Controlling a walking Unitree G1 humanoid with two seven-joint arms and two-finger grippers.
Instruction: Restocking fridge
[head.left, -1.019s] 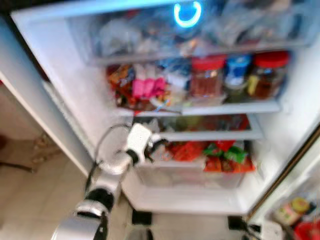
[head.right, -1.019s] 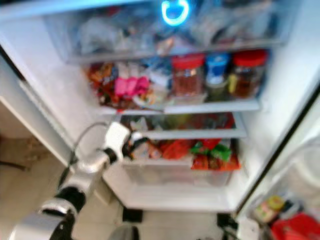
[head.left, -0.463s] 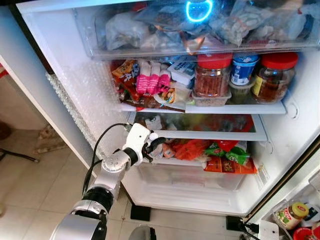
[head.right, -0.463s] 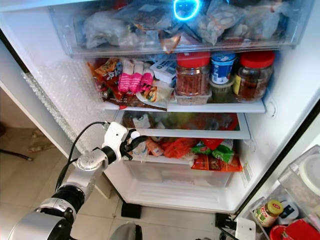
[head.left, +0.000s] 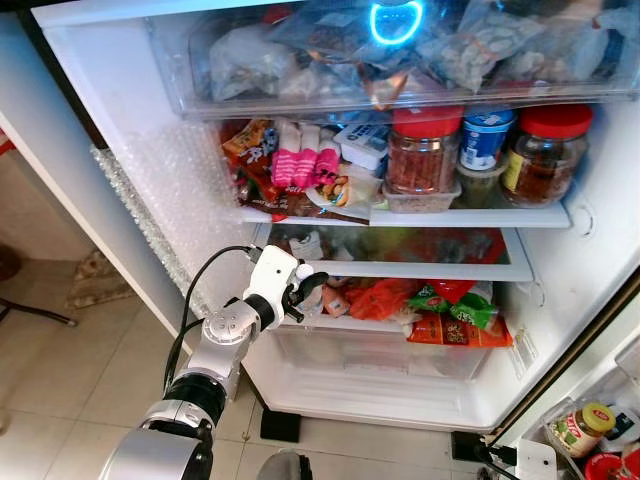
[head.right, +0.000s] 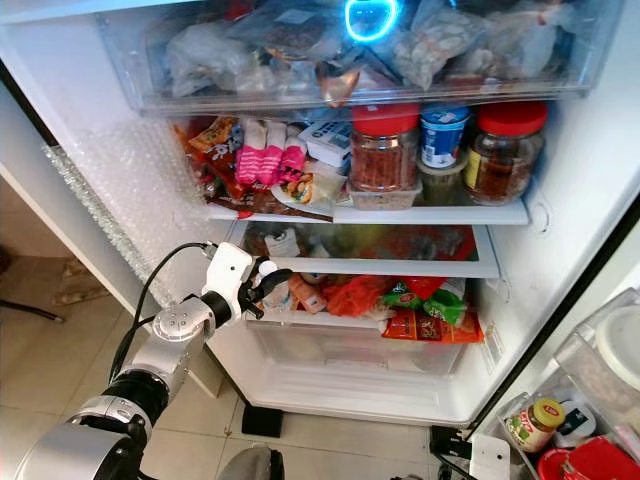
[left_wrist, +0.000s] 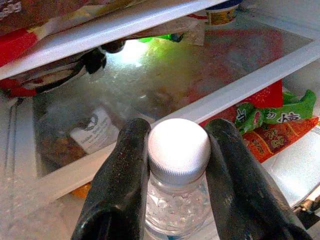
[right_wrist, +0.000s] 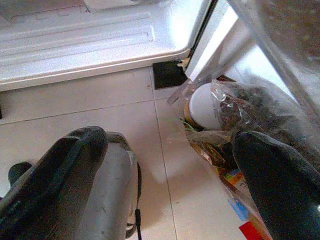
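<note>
An open fridge (head.left: 130, 190) packed with food. The left pincer (left_wrist: 177, 170) is clamped on a small bottle (left_wrist: 176, 200) with a white cap, held at the left end of the fridge's lower glass shelf (head.left: 420, 268). The right pincer (right_wrist: 165, 175) hangs with fingers apart above the floor (right_wrist: 75, 115), below the fridge.

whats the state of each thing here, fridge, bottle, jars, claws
fridge: door open, shelves packed
water bottle: white cap on, gripped at the neck, at the left end of the lower shelf
left claw: shut on the water bottle
right claw: open, holding nothing, above the floor
red-lidded jars: upright, lids on
crisper drawer: pushed in
</note>
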